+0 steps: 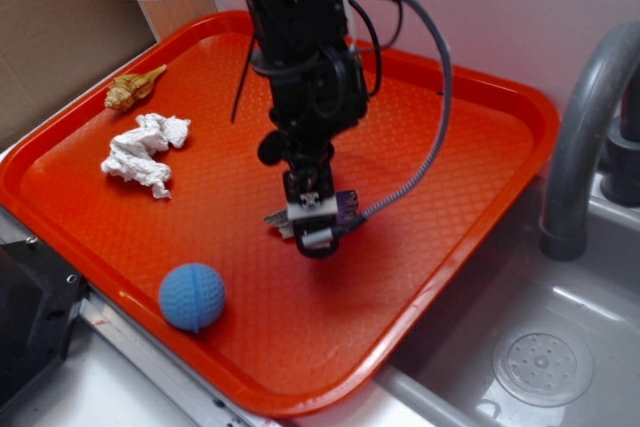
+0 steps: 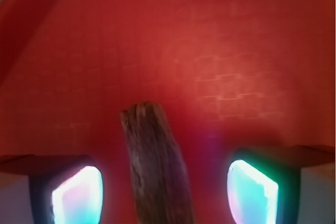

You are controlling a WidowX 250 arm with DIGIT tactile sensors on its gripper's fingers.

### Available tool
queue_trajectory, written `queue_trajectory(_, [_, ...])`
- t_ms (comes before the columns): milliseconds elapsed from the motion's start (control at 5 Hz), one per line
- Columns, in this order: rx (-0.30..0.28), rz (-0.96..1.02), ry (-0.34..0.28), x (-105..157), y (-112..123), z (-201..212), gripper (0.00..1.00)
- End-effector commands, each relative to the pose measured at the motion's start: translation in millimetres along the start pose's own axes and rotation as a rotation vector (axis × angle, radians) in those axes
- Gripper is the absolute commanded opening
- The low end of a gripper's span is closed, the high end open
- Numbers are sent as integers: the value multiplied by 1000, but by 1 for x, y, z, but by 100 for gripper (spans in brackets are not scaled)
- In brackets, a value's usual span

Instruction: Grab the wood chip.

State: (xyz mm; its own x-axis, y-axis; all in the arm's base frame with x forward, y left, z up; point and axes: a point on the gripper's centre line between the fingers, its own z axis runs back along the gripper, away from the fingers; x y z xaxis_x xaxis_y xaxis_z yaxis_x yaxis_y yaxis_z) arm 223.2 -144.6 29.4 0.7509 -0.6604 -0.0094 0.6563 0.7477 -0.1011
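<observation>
The wood chip (image 2: 157,166), a brown streaky sliver, lies on the orange tray (image 1: 450,147) between my two fingers. There is a gap of bare tray on each side of it. In the exterior view only its ends (image 1: 278,219) stick out from under the gripper (image 1: 312,225), which is lowered onto the tray's middle. In the wrist view the gripper (image 2: 165,184) is open, with the left finger (image 2: 79,195) and the right finger (image 2: 252,190) straddling the chip without touching it.
A blue ball (image 1: 191,296) sits near the tray's front edge. A crumpled white tissue (image 1: 143,152) and a tan seashell (image 1: 132,89) lie at the tray's left. A grey faucet (image 1: 585,127) and a sink (image 1: 540,347) are to the right.
</observation>
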Motion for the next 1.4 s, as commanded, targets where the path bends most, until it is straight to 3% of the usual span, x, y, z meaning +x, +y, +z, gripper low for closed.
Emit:
queue_trajectory(0, [25, -50, 29, 3, -21, -15, 90])
queue_trajectory(200, [54, -40, 38, 3, -22, -17, 0])
queue_trajectory(400, [62, -33, 47, 2, -23, -18, 0])
queue_trajectory(800, [136, 15, 77, 1, -20, -15, 0])
queue_trajectory(1000, [207, 241, 25, -9, -1, 36, 0])
queue_trajectory(1200, [211, 435, -5, -25, 12, 87, 0])
